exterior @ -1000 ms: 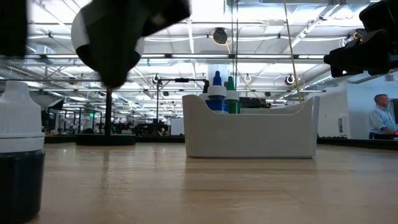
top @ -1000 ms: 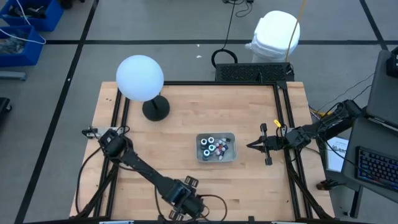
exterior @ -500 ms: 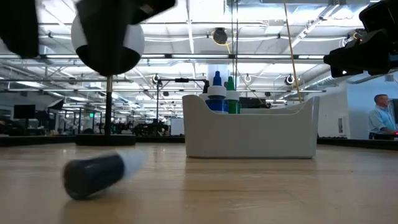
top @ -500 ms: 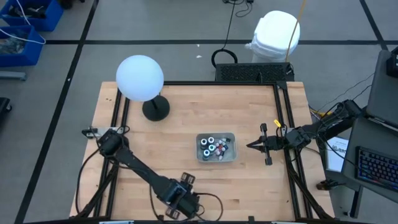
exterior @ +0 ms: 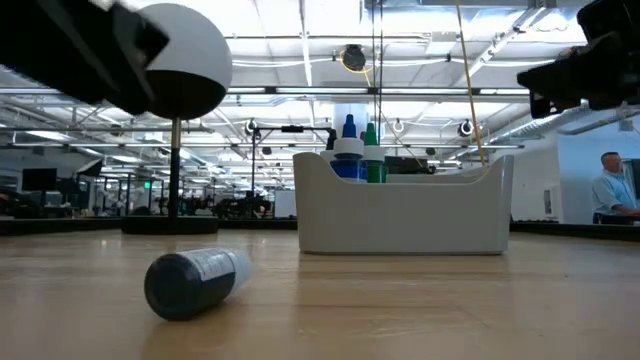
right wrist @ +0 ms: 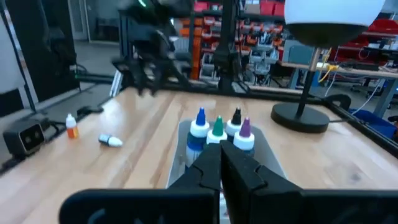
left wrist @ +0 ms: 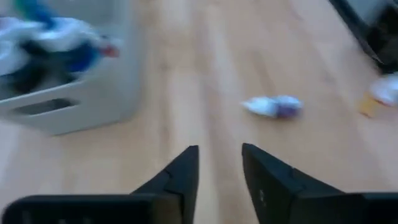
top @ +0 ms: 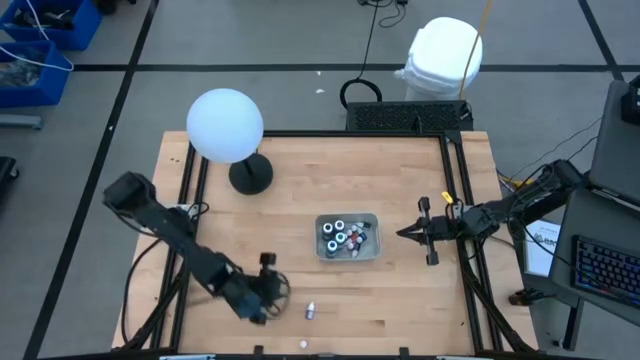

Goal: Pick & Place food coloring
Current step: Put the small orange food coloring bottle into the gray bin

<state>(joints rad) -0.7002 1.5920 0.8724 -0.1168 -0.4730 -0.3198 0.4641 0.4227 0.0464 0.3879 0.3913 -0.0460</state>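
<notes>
I see one small food coloring bottle (top: 311, 311) lying on its side on the bare wood of the table (top: 300, 170), near the front edge and well apart from the tray (top: 372, 251). In the low view it shows as a dark bottle with a pale cap, flat on the boards. Four larger food coloring bottles (top: 343, 236) stand upright beside a jumble of small ones inside the grey tray at the table's middle; from the right wrist I can make out blue, green, black and purple tips. A further small bottle with an orange base (right wrist: 72, 126) stands near the table's front edge.

My left gripper (top: 266, 290) sits well above the front of the table, to one side of the fallen bottle but not touching it. Its arm runs from the shoulder at the left edge diagonally down to the wrist. The fingers (left wrist: 180, 177) stand a narrow gap apart with nothing between them.

My right gripper (top: 405, 234) hangs beside the tray's right side, its arm stretched in level from the right edge, fingers pressed together and empty.

A white globe lamp (top: 226, 126) stands at the back left.
</notes>
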